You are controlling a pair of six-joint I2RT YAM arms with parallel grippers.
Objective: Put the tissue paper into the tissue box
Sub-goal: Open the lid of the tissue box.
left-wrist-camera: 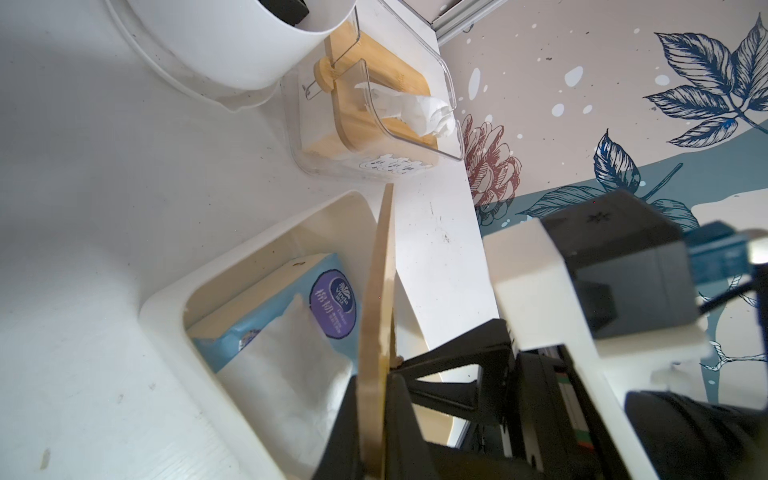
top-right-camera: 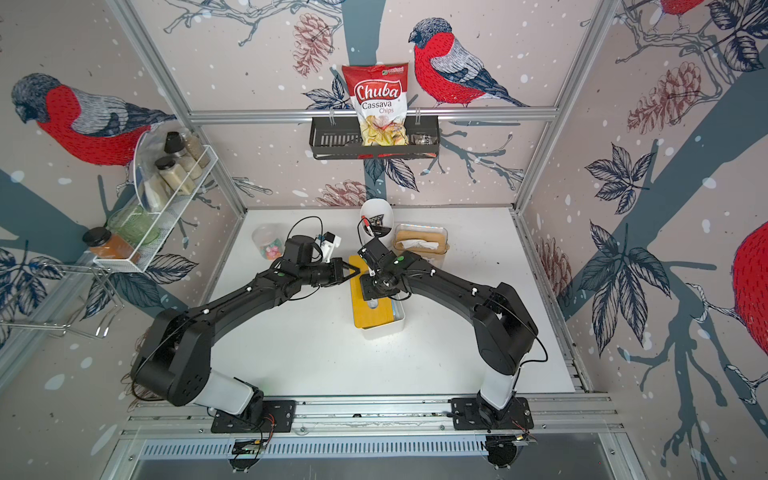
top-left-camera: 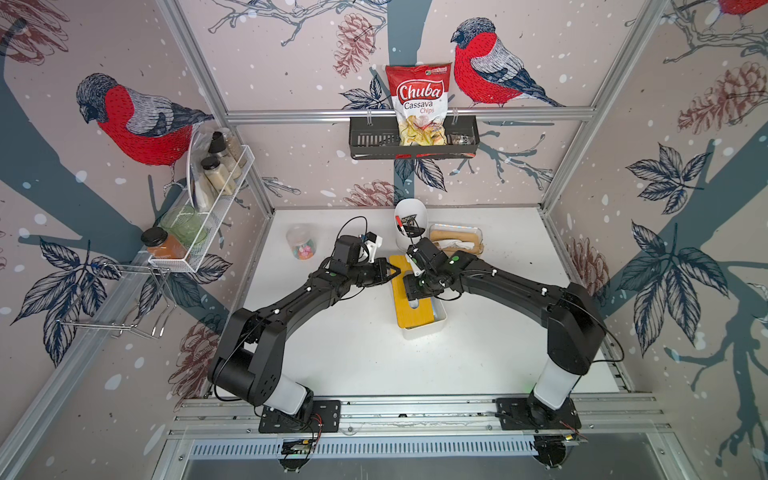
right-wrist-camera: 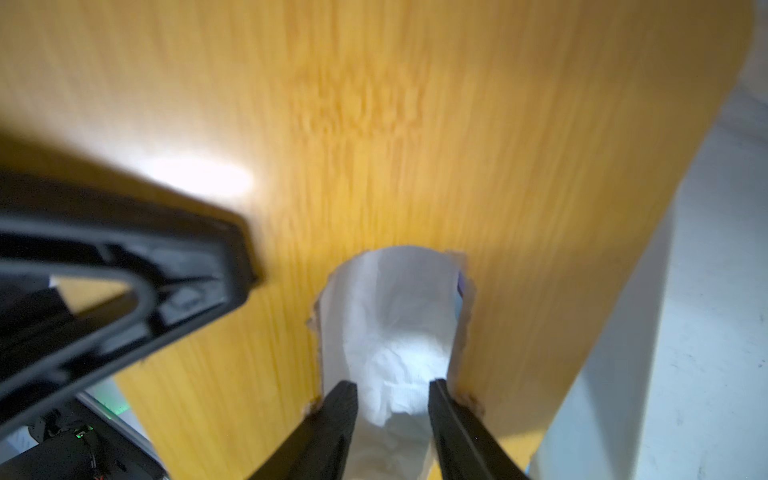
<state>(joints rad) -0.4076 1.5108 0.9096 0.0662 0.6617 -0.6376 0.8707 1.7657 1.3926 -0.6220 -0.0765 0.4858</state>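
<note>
The tissue box (top-left-camera: 428,328) is a white tub in mid-table, with a yellow bamboo lid (top-left-camera: 409,309) lying askew over it. My left gripper (top-left-camera: 395,272) is shut on the lid's far left edge (left-wrist-camera: 380,291) and holds that side lifted. Under the lid, the tissue paper (left-wrist-camera: 291,332) lies in the box as a blue pack with white sheets showing. My right gripper (right-wrist-camera: 392,395) points down into the lid's slot. Its fingers (right-wrist-camera: 345,403) stand apart against the slot's sides, with crumpled white tissue (right-wrist-camera: 399,353) between them.
Behind the box stand a white cup (top-left-camera: 409,216) holding pens, a clear dispenser (top-left-camera: 455,241) with a wooden lid and tissue poking out, and a candy jar (top-left-camera: 301,247). A black shelf (top-left-camera: 365,141) with a chips bag hangs on the back wall. A white wire rack (top-left-camera: 208,208) is on the left wall.
</note>
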